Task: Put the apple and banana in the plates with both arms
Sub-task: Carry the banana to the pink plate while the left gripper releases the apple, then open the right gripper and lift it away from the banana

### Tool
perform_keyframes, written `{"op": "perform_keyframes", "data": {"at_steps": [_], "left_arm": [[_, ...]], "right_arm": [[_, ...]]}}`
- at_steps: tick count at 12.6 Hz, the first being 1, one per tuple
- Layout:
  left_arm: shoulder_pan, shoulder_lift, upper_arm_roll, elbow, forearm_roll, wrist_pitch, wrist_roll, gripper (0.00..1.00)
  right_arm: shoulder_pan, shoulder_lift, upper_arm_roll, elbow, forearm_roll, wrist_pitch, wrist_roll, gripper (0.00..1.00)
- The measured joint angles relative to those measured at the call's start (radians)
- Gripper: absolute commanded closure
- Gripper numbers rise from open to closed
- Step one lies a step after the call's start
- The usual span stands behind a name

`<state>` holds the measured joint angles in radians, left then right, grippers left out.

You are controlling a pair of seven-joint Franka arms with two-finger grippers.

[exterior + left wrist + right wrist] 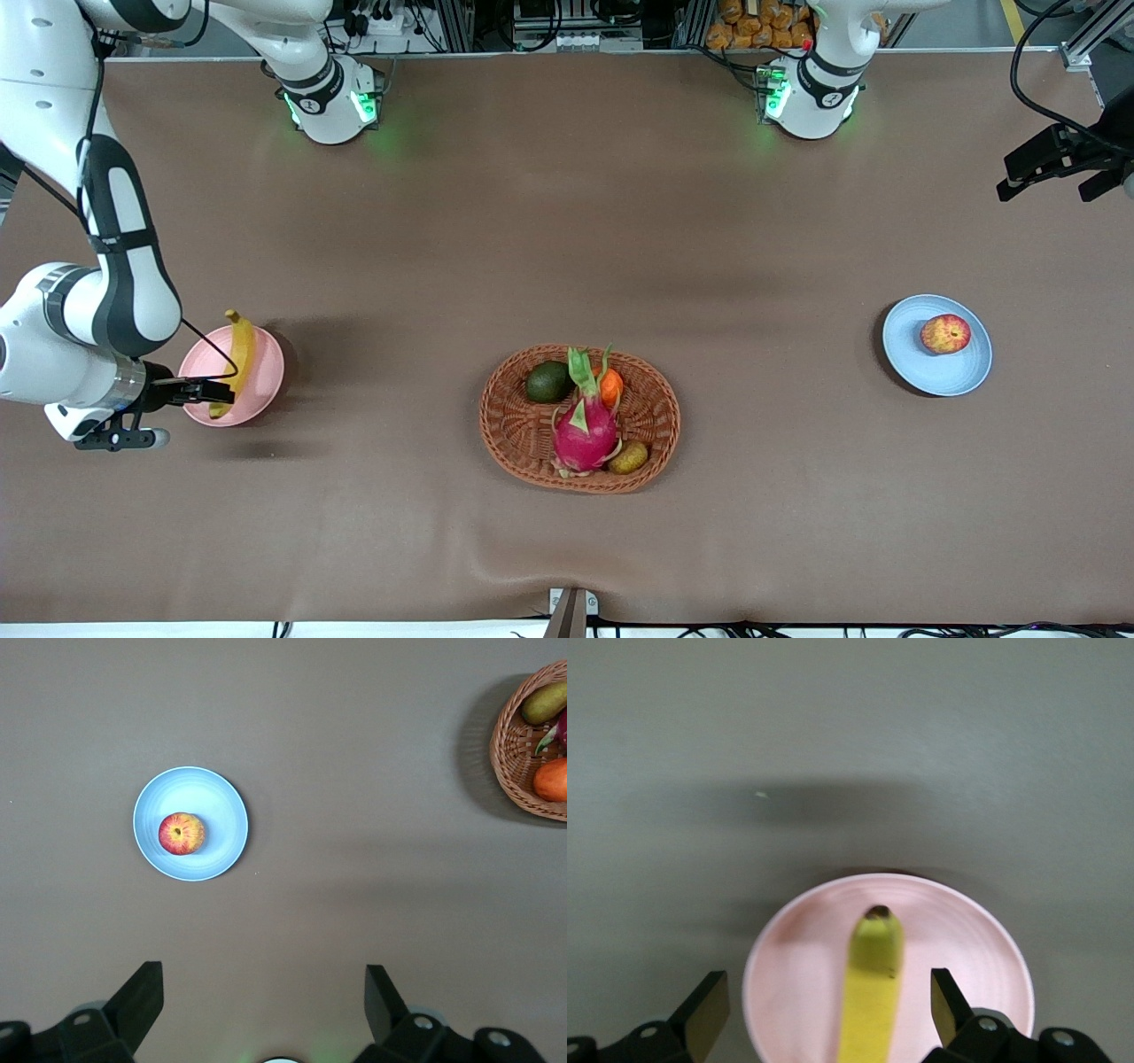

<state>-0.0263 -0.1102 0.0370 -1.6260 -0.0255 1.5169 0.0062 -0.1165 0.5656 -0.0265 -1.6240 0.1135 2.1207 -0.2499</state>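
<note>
Releasing, by the look of it, as the closing step of the task: right gripper hanging low over the pink plate at the right arm's end of the table, fingers spread wide with a gap to the fruit on either side; banana lying across that plate, one tip jutting past the rim on the side farther from the front camera; next calling, in judgement, for a straight lift clear of the banana without nudging it or tipping the plate; bare table all round this plate, so plenty of room for rising and pulling back.

Standing mid-table, well apart from both plates: wicker basket holding other fruit, not in either arm's way.

Resting in the blue plate toward the left arm's end: apple, upright and well inside the rim; left gripper waiting high over bare table near that end's edge, fingers spread, holding nothing; needing no further reach, judging by both fruits sitting plated.
</note>
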Motion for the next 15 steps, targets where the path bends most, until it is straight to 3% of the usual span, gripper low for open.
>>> {"op": "perform_keyframes", "data": {"at_steps": [7,12,15], "left_arm": [[0.001,0.008,0.002,-0.001,0.000,0.000,-0.002,0.00],[0.001,0.008,0.001,0.001,0.000,-0.001,-0.033,0.00],[0.002,0.009,0.003,0.000,0.000,-0.001,-0.033,0.00]], "right_arm": [[0.029,-0.312,-0.007,0.030,0.000,-0.420,0.072,0.00],[0.053,-0.490,0.000,0.026,0.000,-0.583,0.086,0.00],[0.107,-0.568,0.003,0.025,-0.002,-0.684,0.228,0.00]]}}
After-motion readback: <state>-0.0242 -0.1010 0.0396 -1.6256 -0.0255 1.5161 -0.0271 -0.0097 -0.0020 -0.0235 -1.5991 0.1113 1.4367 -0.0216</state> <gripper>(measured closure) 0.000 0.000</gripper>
